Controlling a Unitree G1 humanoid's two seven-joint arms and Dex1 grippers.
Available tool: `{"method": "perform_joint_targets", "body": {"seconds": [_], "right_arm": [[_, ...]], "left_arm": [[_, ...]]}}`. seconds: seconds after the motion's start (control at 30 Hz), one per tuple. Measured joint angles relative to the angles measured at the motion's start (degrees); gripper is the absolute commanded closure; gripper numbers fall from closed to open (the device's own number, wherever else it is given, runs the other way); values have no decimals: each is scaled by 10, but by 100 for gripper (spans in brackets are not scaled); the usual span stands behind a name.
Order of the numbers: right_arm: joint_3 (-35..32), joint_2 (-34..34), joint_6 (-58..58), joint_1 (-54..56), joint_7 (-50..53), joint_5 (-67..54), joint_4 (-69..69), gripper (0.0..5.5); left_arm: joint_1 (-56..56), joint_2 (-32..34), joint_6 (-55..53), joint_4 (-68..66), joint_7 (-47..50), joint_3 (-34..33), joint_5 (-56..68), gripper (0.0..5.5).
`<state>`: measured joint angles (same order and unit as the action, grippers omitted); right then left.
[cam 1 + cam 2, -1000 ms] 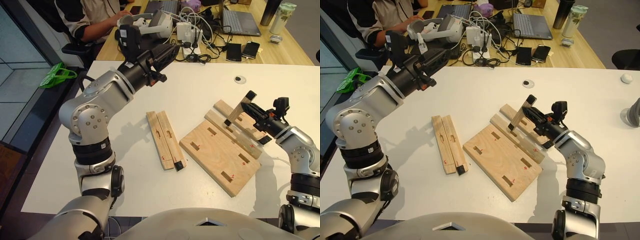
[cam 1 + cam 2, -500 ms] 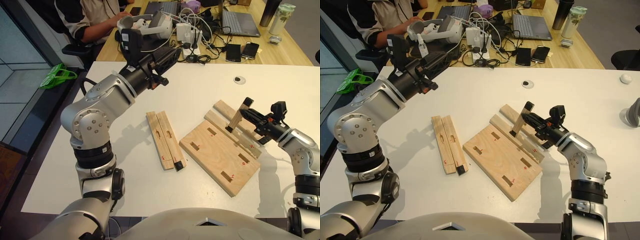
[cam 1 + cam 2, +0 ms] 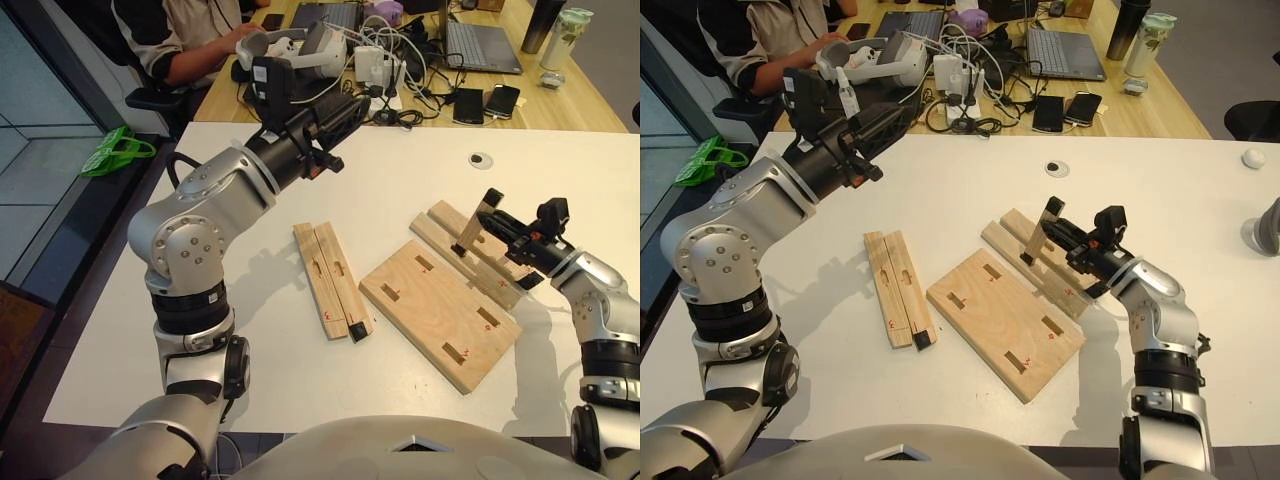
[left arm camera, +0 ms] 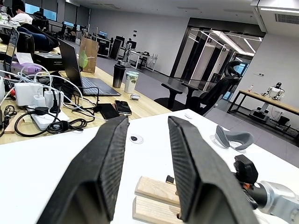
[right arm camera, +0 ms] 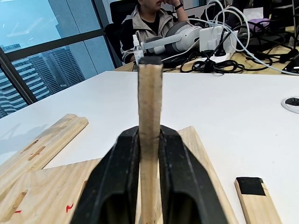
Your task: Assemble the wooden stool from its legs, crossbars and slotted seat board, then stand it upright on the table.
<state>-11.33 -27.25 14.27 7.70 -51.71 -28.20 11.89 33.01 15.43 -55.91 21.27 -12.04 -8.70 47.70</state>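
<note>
The slotted seat board lies flat on the white table. Left of it two wooden legs lie side by side. Two more wooden pieces lie along the board's far right edge. My right gripper is shut on a short wooden crossbar, holding it nearly upright with its lower end just over those two pieces. My left gripper hangs open and empty, high over the table's far left part.
A small round disc sits on the far part of the table. Behind the table stands a wooden desk with laptops, cables, phones and a headset. A grey curved object lies at the table's right edge.
My right gripper has shifted slightly with the crossbar, which now stands a little more upright over the two pieces. My left arm has drifted to the right, still open.
</note>
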Motion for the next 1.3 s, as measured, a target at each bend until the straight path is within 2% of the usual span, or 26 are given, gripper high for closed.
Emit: {"method": "perform_joint_targets", "body": {"seconds": [0.2,0.57,0.73,1.03,1.3], "right_arm": [[30,20,-79,-56,20,28,-39,512],[49,25,-215,-99,35,47,18,512],[38,27,-230,-102,39,28,42,512],[25,72,-267,-120,104,27,44,512],[57,90,-220,-36,143,46,71,512]], "left_arm": [[0,2,5,1,0,4,-6,395],[-1,3,5,7,0,10,-10,395],[-1,4,5,7,0,10,-10,395],[-1,5,8,7,-1,10,-12,395],[-1,6,15,5,-6,17,-24,395]]}}
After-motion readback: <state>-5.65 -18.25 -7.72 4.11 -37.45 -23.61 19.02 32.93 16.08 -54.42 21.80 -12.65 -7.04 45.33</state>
